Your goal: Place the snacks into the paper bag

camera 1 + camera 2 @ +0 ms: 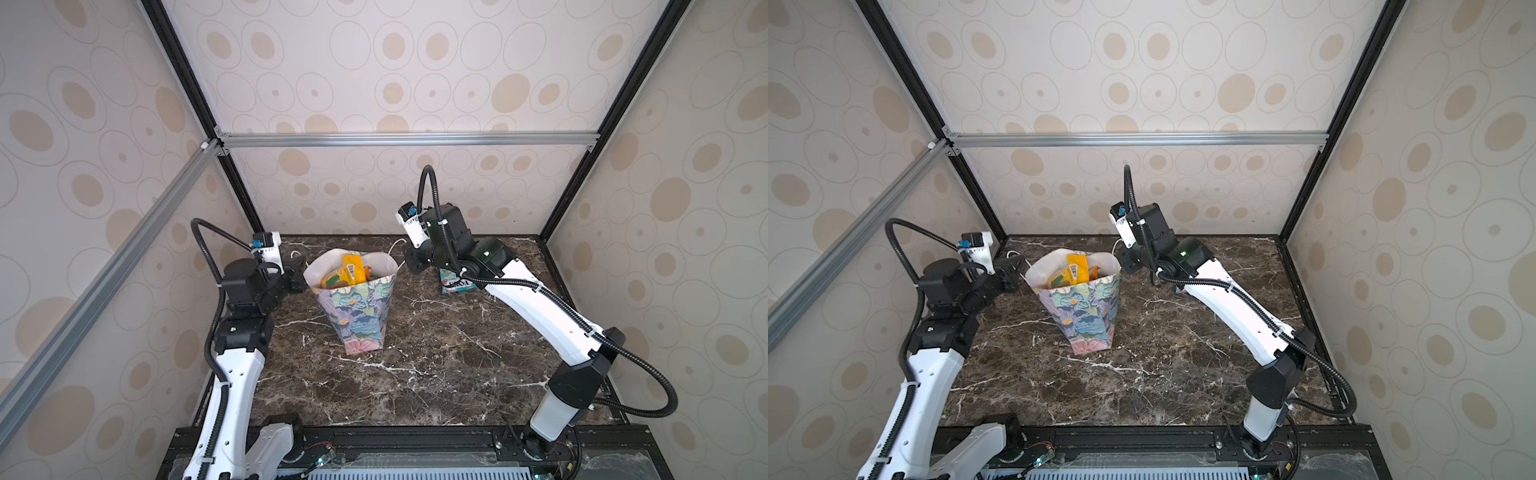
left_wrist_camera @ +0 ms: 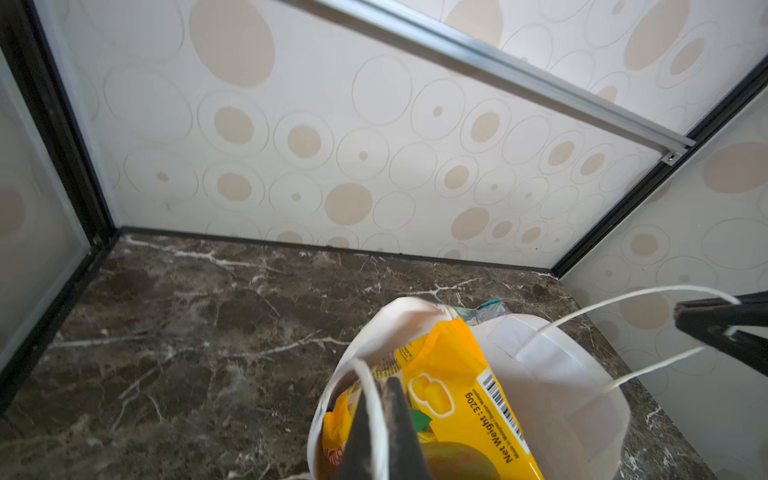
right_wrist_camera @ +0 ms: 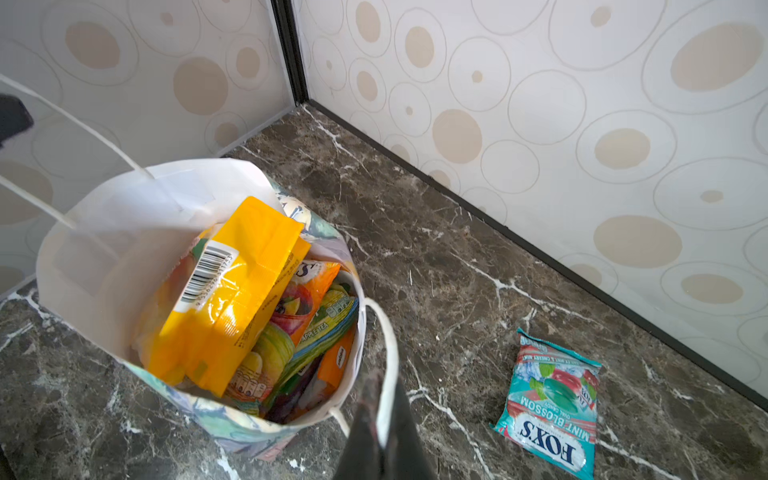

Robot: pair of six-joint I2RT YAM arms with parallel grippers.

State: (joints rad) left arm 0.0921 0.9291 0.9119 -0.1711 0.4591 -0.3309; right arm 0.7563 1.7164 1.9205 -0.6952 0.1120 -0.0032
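Paper bag (image 1: 358,309): matt paper, painted-look print outside, plain white inside. Cord handles (image 3: 392,357): thin white string. Yellow packet (image 3: 232,291) and teal packet (image 3: 552,403): glossy, crinkled plastic. Table (image 1: 436,374): dark brown marble look, smooth, slight sheen. Rail (image 1: 407,139): brushed metal. Walls (image 1: 415,62): matt.

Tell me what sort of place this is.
Probably a robot test booth, not a home: aluminium framing holds patterned wall panels around a marble-look tabletop, with a left arm and right arm mounted at its front edge.
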